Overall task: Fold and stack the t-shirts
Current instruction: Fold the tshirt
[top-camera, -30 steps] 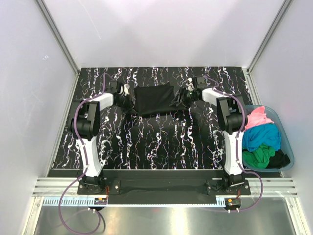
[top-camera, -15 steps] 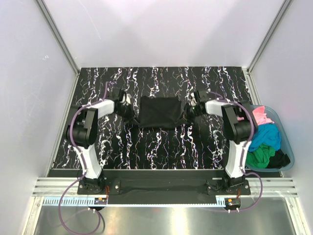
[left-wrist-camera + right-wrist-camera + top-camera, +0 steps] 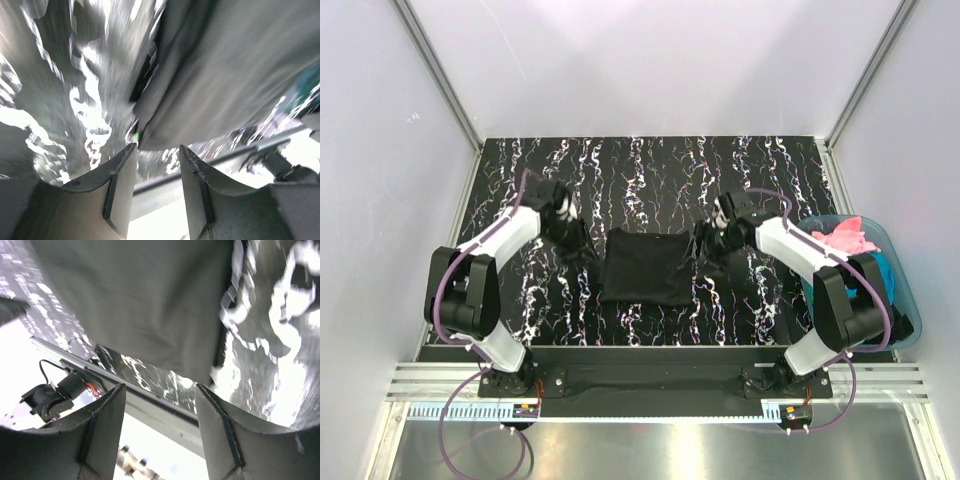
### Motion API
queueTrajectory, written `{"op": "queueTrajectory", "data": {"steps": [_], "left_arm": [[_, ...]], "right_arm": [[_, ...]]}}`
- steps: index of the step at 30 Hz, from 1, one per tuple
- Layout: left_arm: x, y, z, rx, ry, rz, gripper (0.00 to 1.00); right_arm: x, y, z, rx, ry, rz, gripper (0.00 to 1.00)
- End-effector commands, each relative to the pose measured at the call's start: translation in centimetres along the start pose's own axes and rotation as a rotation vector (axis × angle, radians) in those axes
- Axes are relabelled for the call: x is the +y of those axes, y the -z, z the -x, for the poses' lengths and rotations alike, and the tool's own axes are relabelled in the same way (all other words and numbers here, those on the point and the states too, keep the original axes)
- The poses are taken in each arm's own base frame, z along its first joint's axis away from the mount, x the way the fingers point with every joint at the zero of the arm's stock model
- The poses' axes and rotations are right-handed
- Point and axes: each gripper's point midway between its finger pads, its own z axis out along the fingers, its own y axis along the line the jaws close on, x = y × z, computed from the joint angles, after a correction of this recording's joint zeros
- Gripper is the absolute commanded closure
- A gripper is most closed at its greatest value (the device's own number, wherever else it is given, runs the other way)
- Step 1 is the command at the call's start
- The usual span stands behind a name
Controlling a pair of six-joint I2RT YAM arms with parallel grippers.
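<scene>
A black t-shirt lies folded into a rectangle in the middle of the marbled table. My left gripper hovers just off its left edge, open and holding nothing; in the left wrist view the grey-looking cloth lies beyond the left gripper. At the shirt's right edge my right gripper is open too, with the cloth past the empty gap of the right gripper. A pink t-shirt and a turquoise-blue t-shirt lie in the tub.
The translucent teal tub stands off the table's right edge, partly hidden by my right arm. White walls and aluminium posts close in the table on three sides. The black rail runs along the near edge.
Both grippers pulled the black shirt toward the near side, then let it go and opened. Both arms have swung nearer.
</scene>
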Motion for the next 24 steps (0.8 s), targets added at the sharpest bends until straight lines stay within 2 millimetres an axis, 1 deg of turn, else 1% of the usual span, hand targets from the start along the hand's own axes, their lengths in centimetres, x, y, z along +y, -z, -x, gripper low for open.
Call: {"op": "queueTrajectory", "data": {"steps": [1, 2, 3, 4, 5, 6, 7, 8, 9, 10, 11, 12, 13, 14, 15, 18, 20, 22, 24], "left_arm": [[-1.8, 2.6, 5.6, -0.164, -0.112, 0.011, 0.56], [-2.6, 2.6, 7.2, -0.212, -0.15, -0.009, 0.56], [-2.9, 1.7, 8.1, -0.208, -0.18, -0.03, 0.56], [-3.5, 1.5, 8.9, -0.223, -0.207, -0.055, 0.56], [-4.8, 1.6, 10.4, -0.265, -0.246, -0.097, 0.56], [-5.2, 1.3, 10.9, -0.269, -0.275, -0.119, 0.56], [-5.4, 0.6, 11.4, -0.265, -0.29, -0.133, 0.56], [-6.0, 0.6, 12.2, -0.29, -0.311, -0.151, 0.55], [-6.2, 0.5, 12.5, -0.291, -0.332, -0.161, 0.55], [-6.1, -0.3, 12.7, -0.277, -0.338, -0.162, 0.55], [-6.4, -0.2, 13.1, -0.281, -0.356, -0.171, 0.55], [-6.4, -0.4, 13.3, -0.278, -0.374, -0.173, 0.55], [-6.2, -1.1, 13.4, -0.266, -0.377, -0.172, 0.55], [-6.5, -1.2, 13.7, -0.269, -0.394, -0.186, 0.54], [-6.5, -1.4, 13.8, -0.265, -0.398, -0.191, 0.54], [-6.6, -2.4, 13.9, -0.24, -0.4, -0.213, 0.54], [-7.1, -2.6, 14.0, -0.245, -0.405, -0.247, 0.54], [-7.0, -2.8, 13.8, -0.243, -0.402, -0.254, 0.54], [-7.1, -3.2, 13.6, -0.234, -0.405, -0.274, 0.54]], "right_arm": [[1.1, 1.7, 3.1, -0.06, 0.133, 0.01, 0.35], [0.8, 1.5, 4.2, -0.047, 0.12, 0.044, 0.35], [1.2, 1.4, 5.5, -0.064, 0.139, 0.083, 0.36], [1.0, 1.2, 6.2, -0.061, 0.172, 0.096, 0.37], [0.0, 0.4, 6.9, -0.041, 0.162, 0.09, 0.37], [0.2, 0.4, 7.9, -0.054, 0.187, 0.097, 0.37], [0.0, 0.1, 8.4, -0.054, 0.221, 0.101, 0.36], [-0.3, -0.6, 8.7, -0.037, 0.218, 0.11, 0.36], [-0.1, -0.6, 9.6, -0.049, 0.223, 0.123, 0.36], [0.0, -0.9, 10.0, -0.047, 0.222, 0.129, 0.34], [-0.2, -1.6, 10.2, -0.029, 0.213, 0.141, 0.34], [0.2, -1.9, 10.7, -0.039, 0.221, 0.156, 0.33], [0.4, -2.1, 10.9, -0.034, 0.224, 0.176, 0.31], [0.0, -2.8, 11.0, -0.025, 0.217, 0.171, 0.31], [0.1, -2.9, 11.4, -0.031, 0.226, 0.171, 0.31], [-0.5, -3.7, 11.8, -0.024, 0.229, 0.17, 0.31], [-0.6, -4.0, 11.8, -0.02, 0.225, 0.184, 0.33], [-0.7, -4.2, 11.8, -0.02, 0.224, 0.19, 0.35], [-0.6, -4.4, 11.7, -0.021, 0.228, 0.211, 0.41]]}}
